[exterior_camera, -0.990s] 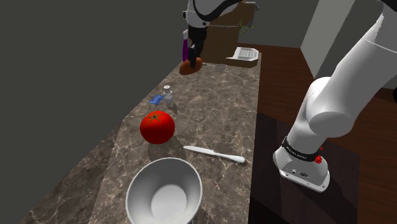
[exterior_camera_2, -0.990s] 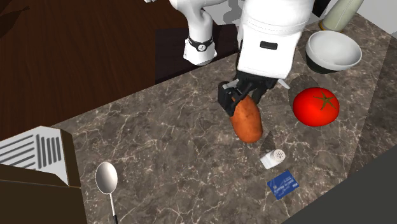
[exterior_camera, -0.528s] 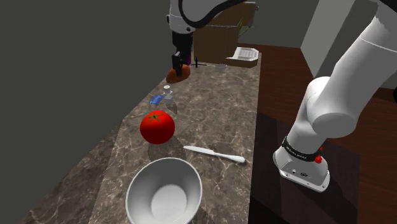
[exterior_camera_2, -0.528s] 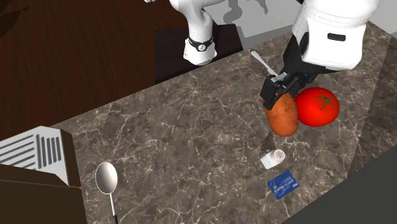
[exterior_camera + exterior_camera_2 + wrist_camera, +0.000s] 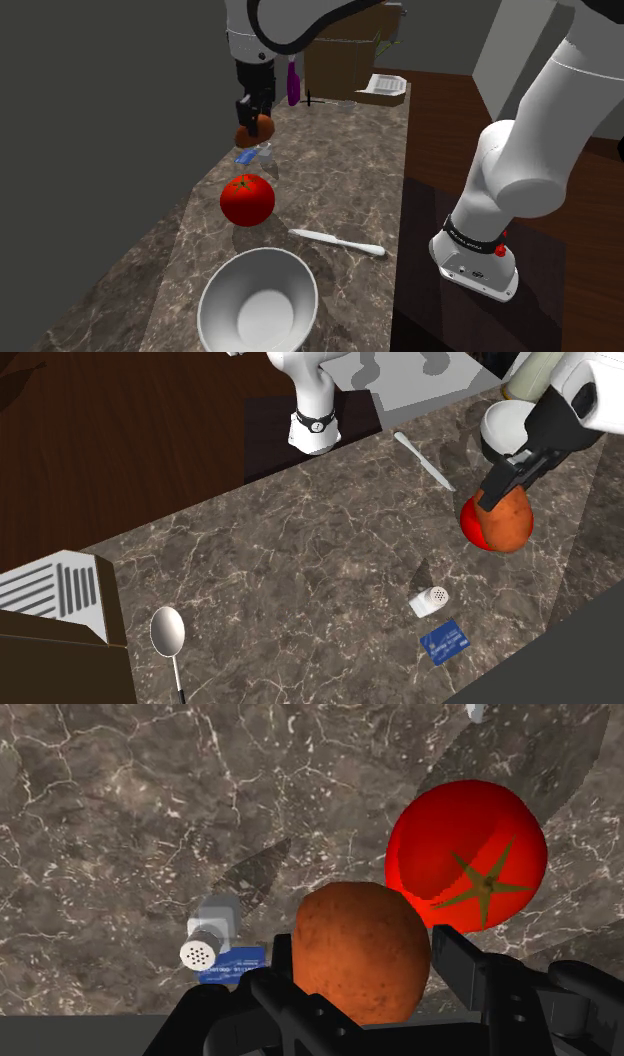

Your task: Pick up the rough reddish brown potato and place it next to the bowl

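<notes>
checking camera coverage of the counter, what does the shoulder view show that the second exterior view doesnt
Shoulder view, not the second exterior: a purple bottle-like thing at the counter's far end. Second exterior, not the shoulder: a spoon lying on the counter. Both: the potato clasped in the fingers, plus the tomato, bowl, knife, shaker and blue card.

A dark veined stone counter (image 5: 340, 190) ran along a plain grey wall (image 5: 100, 120), with dark wooden flooring (image 5: 440, 130) on its other side and a brown wooden cabinet (image 5: 345, 70) at the far end.
</notes>
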